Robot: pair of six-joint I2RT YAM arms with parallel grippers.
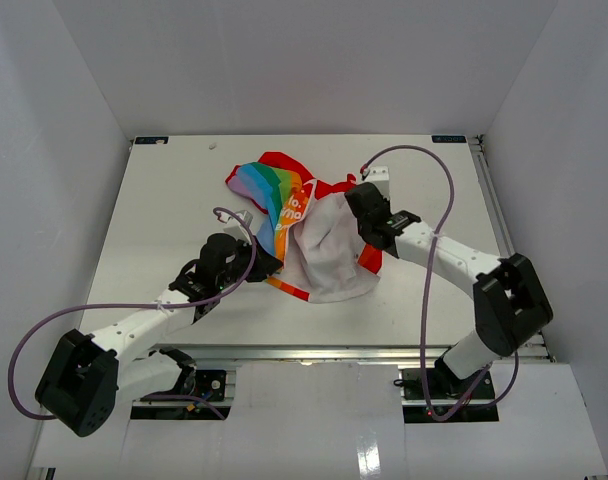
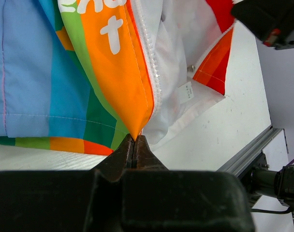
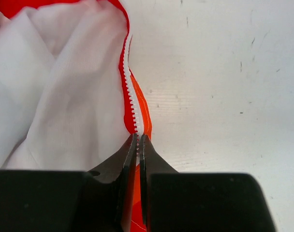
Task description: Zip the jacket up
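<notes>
While the jacket (image 1: 304, 235) is lying crumpled and unzipped at the middle of the white table (image 1: 164, 200), both arms are gripping it. The left gripper (image 2: 135, 141) is pinching a pointed fold of smooth orange fabric at the hem, its dark jaws pressed flat on the cloth. Above it the rainbow panel is spreading in blue, green and orange bands with white lettering. The right gripper (image 3: 139, 137) is clamping the red-trimmed edge on the opposite side, jaws closed on the tape just below a curving run of white zipper teeth (image 3: 132, 96). Thin, wrinkled white lining is flopping over the front between the two grips. A small care label (image 2: 185, 92) is hanging from an inner seam. A silver rail (image 2: 248, 151) is running along the scuffed table's near edge, and a purple cable (image 1: 416, 148) is arching over the right arm.
</notes>
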